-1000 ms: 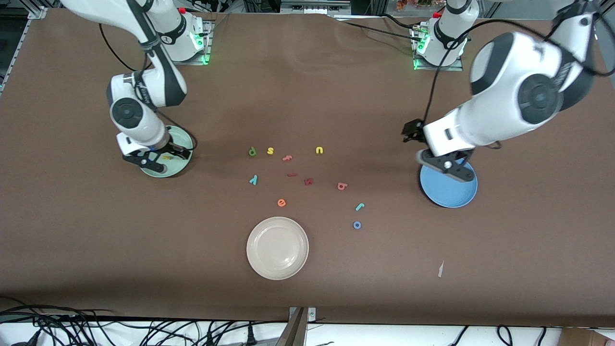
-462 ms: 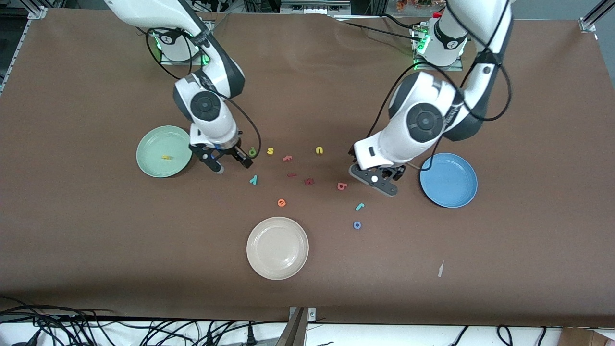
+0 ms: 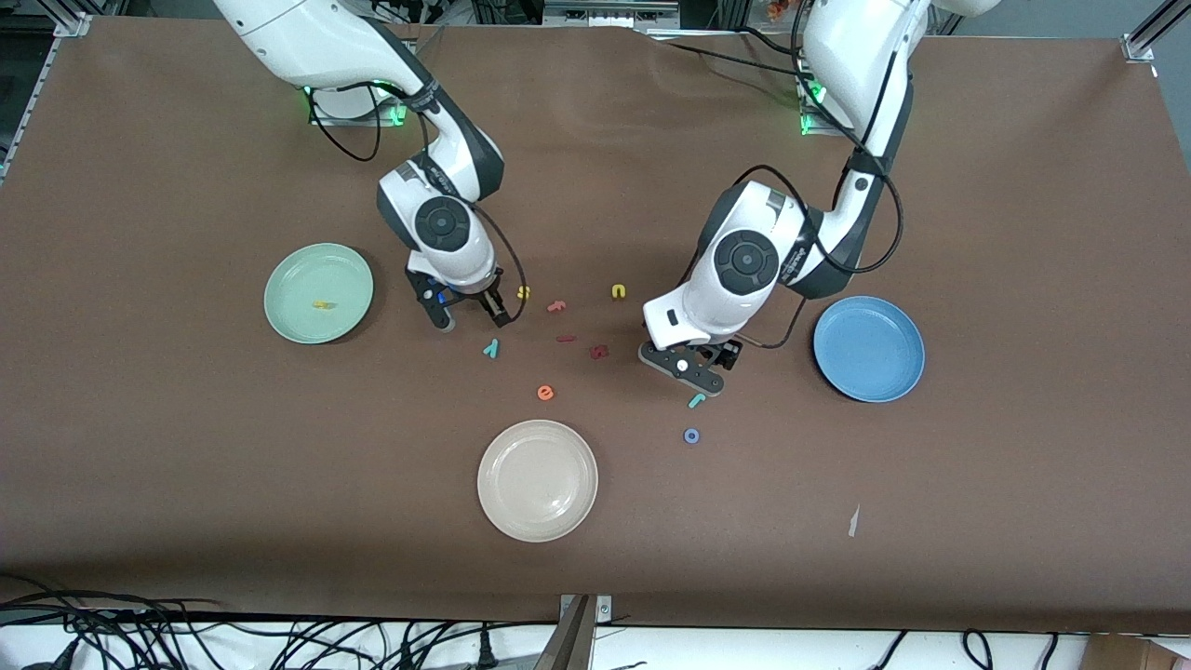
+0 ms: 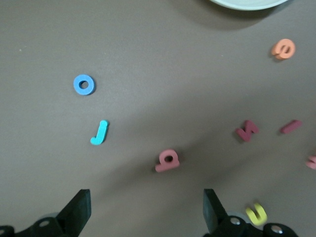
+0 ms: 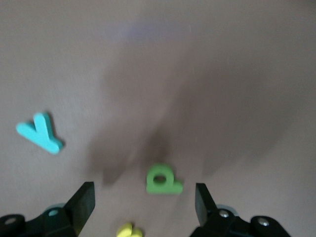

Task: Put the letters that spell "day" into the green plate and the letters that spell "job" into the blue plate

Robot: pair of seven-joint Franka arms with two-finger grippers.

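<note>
Meanwhile, both arms reached down over the scatter of foam letters in the middle of the tabletop. The right gripper hung low with its fingers spread to either side of the green d, not yet touching it; the teal y lay on the table just nearer the front camera, and the yellow s sat close beside the gripper. The yellow a already lay in the green plate, which stood toward the right arm's end of the table. The left gripper hovered with its fingers spread wide over the salmon-pink b. The teal j lay just beside that gripper, and the blue o lay nearer the front camera than the j. The blue plate stood toward the left arm's end of the table with nothing in it. A cream-white plate sat nearer the front edge, and the orange e lay between it and the other letters
</note>
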